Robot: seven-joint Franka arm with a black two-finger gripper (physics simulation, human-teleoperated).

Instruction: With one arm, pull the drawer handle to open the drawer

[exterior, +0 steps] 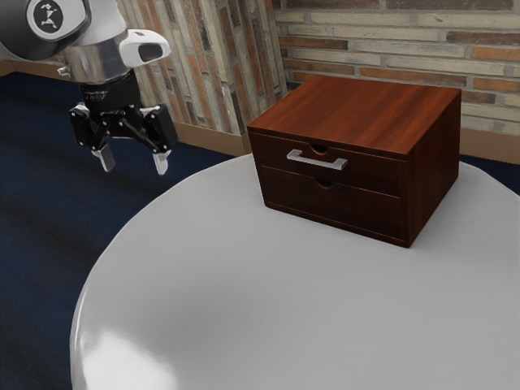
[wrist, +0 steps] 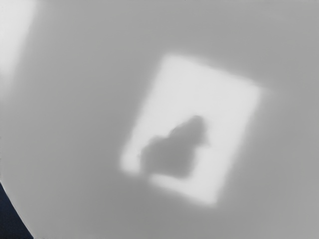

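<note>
Tool (exterior: 133, 165) hangs above the bench (exterior: 244, 317) edge, fingers spread wide, holding nothing. Bench is round, pale grey and glossy; under the tool a bright rectangular light patch (wrist: 214, 109) carries a dark shadow (wrist: 174, 149). The 2-drawer wooden cabinet (exterior: 357, 114) stands on the bench well apart from the tool, its metal handle (exterior: 317, 160) on the upper drawer (exterior: 370, 172), whose front sits flush. Brick wall (exterior: 390, 49) behind, dark blue floor (exterior: 41, 236) below.
</note>
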